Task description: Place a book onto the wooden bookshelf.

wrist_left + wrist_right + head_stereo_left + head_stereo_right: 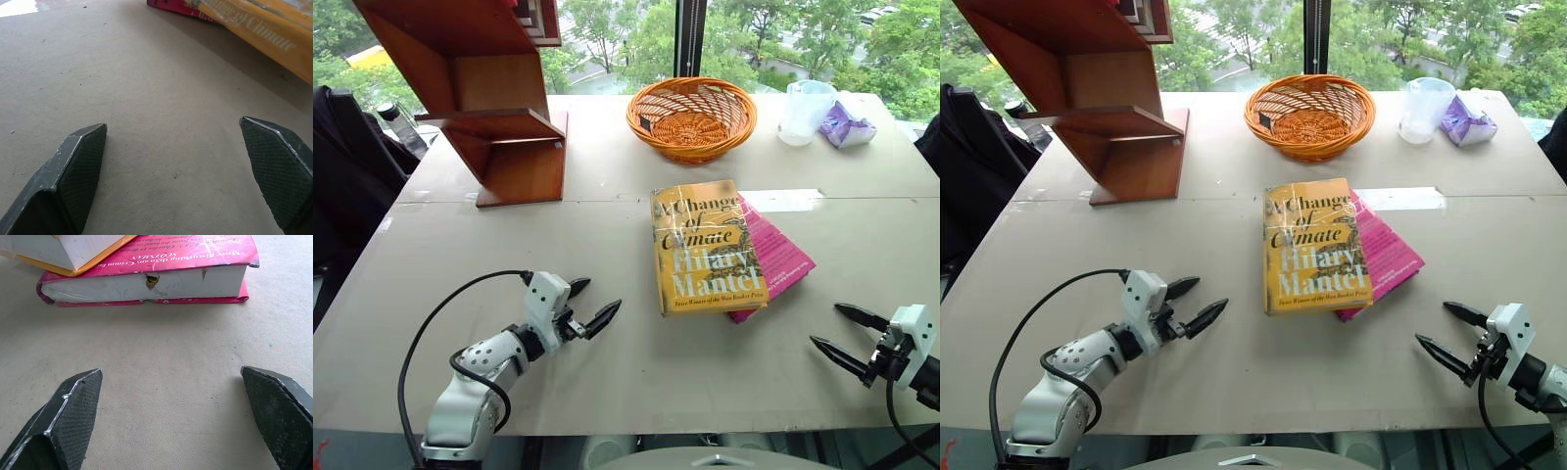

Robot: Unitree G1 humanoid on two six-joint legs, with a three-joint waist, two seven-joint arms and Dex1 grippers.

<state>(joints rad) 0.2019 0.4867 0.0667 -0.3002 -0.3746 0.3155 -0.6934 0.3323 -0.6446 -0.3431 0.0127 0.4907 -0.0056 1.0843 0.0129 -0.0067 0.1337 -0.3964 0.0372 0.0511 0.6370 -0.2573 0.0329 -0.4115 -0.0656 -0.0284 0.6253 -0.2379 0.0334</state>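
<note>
Both tools [593, 305] [842, 339] agape; book [705, 247] overlaps pink book [773, 257].

pink book [778, 257]: mostly under yellow book [705, 248] | bookshelf [480, 88]: top cropped (upper shelves)

There's an orange wicker basket [691, 117] sitting top center on the beige table [607, 362], with some small dark thing tucked inside its left wall, can't really tell what it is. Over in the upper right there's a clear plastic cup [806, 111] with a crumpled purple bag [847, 126] right beside it. Mid-frame, slightly right, a pink book [778, 261] lies flat at an angle, and behind the table it's all windows with green trees [744, 39].
</note>
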